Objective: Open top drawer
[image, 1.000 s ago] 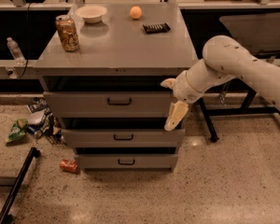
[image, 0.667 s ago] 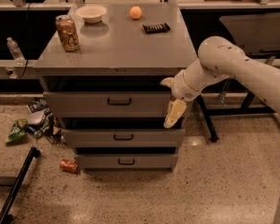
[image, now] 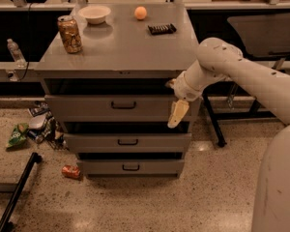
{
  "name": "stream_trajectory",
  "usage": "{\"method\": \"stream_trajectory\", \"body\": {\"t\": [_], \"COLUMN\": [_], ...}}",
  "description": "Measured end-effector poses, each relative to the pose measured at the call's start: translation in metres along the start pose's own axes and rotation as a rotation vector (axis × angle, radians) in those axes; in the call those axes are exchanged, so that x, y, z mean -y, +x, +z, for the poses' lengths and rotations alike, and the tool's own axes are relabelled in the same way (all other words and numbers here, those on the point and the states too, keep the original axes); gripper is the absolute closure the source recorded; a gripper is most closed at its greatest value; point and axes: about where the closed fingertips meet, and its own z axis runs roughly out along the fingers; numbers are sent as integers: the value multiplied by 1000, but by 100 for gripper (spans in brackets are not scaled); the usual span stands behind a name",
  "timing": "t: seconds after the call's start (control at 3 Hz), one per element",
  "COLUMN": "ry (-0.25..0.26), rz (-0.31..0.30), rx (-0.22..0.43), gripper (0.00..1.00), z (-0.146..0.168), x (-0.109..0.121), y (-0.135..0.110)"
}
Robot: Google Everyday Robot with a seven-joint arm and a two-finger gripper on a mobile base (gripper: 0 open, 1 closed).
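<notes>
The top drawer (image: 87, 108) is the widest grey front of three in the grey metal cabinet, with a small dark pull handle (image: 123, 105) at its centre. A dark gap shows between its front and the cabinet top. My gripper (image: 177, 115) hangs pointing down in front of the right end of this drawer front, well to the right of the handle. Its cream fingers are wide open and hold nothing. The white arm reaches in from the right.
Two narrower drawers (image: 127, 142) (image: 130, 167) sit below. On the cabinet top (image: 121, 47) stand a can (image: 69, 34), a white bowl (image: 95, 14), an orange ball (image: 140, 12) and a dark bar (image: 162, 29). Litter (image: 34, 129) and a red can (image: 70, 171) lie on the floor at left.
My gripper has shifted slightly left and down along the right end of the top drawer front. The drawers have not moved.
</notes>
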Motion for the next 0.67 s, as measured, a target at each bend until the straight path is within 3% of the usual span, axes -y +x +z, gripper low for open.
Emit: {"method": "stream_trajectory", "body": {"t": [0.67], "ry": [-26], "rz": [11], "rx": [-19], "gripper": [49], "z": [14], "x": [8], "y": [4]}}
